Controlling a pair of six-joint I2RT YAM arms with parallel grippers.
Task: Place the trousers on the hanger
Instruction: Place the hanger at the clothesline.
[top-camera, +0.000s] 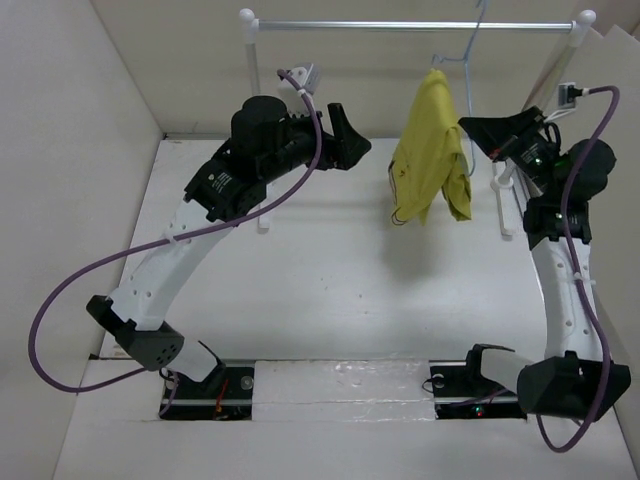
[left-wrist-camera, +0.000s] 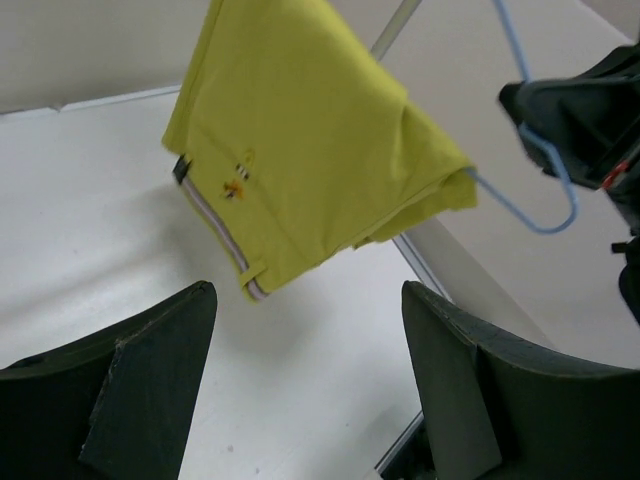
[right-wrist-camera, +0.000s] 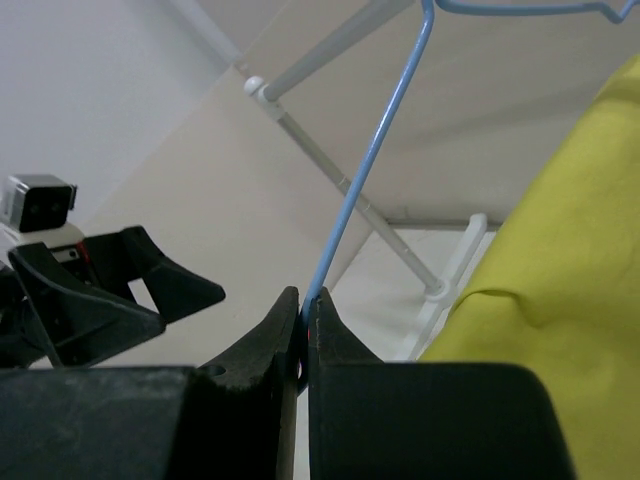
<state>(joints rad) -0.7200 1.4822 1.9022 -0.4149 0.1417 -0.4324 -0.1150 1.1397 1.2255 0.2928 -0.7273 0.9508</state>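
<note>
The trousers (top-camera: 430, 150) hang folded over the hanger (right-wrist-camera: 375, 150) below the rail (top-camera: 415, 25); right gripper (right-wrist-camera: 303, 310) clamped on its wire, left gripper (left-wrist-camera: 305, 300) apart and empty. Release the wire gently so nothing slides

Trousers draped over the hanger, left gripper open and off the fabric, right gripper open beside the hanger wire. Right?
Not quite: the right gripper is shut on the hanger wire, as the right wrist view shows. The rest holds: the trousers are draped over the hanger and the left gripper is open, off the fabric.
</note>
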